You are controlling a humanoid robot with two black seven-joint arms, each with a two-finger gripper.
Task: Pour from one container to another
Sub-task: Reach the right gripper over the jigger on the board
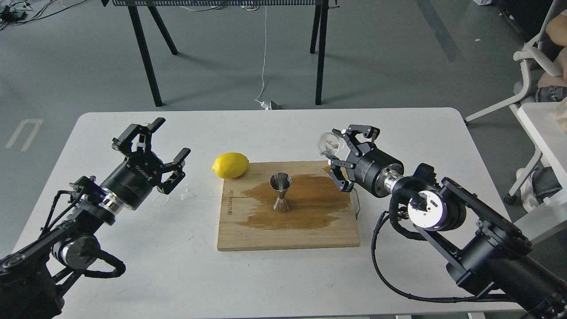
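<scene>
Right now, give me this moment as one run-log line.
right gripper: shut on glass cup, tipped | left gripper: open, empty | jigger: upright on wet board

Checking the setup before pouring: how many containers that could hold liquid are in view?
2. The steel jigger stands upright on the wet wooden board; the clear glass cup is held tilted in the right gripper, off the board's far right corner.
</scene>
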